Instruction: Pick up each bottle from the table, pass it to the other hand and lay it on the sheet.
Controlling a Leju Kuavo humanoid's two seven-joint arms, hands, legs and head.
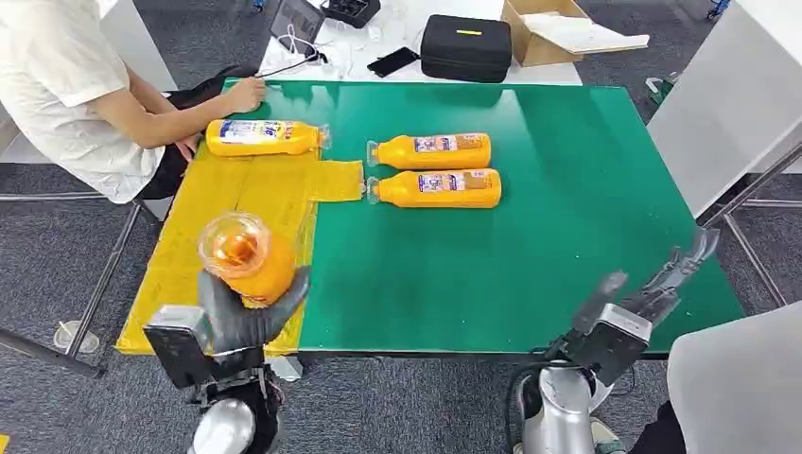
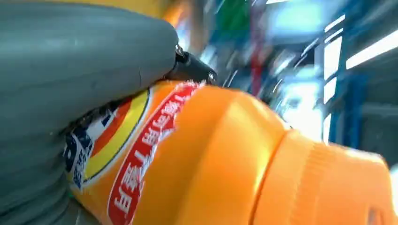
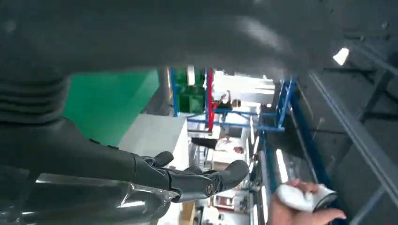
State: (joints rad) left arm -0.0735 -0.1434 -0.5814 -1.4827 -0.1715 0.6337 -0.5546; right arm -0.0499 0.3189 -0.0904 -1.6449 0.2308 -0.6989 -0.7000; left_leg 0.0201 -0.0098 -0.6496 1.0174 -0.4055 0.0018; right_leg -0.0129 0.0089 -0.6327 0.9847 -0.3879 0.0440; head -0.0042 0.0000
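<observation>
Bottle [image 1: 242, 255] within left hand [image 1: 248, 314] fingers [image 1: 289, 289], above sheet [image 1: 248, 194].

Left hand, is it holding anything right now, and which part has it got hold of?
The left hand grips an orange bottle around its labelled body, neck pointing up toward the head camera. The right hand holds nothing.

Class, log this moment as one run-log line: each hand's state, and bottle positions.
left hand: holds bottle | right hand: open | yellow sheet: one bottle | green table: two bottles
</observation>
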